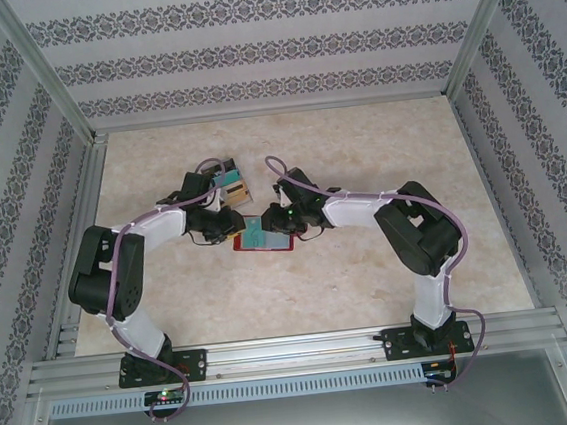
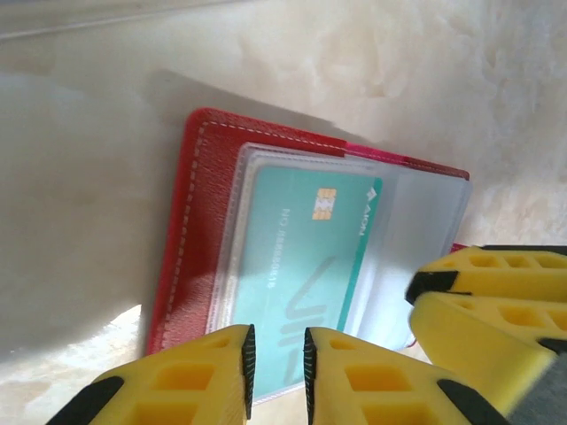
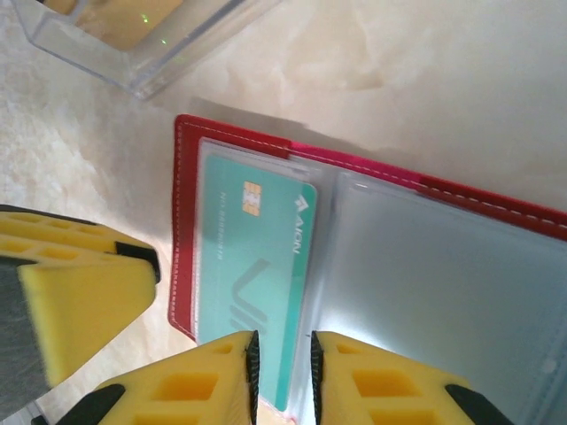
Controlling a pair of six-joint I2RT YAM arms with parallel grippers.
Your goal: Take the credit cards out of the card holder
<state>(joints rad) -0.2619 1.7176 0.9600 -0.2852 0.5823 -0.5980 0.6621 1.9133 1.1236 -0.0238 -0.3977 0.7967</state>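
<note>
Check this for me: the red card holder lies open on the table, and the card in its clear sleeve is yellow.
Wrong in one respect: the card is teal, not yellow, as the left wrist view shows. The rest stands: the red card holder lies open on the table, with the card in its clear sleeve.
</note>
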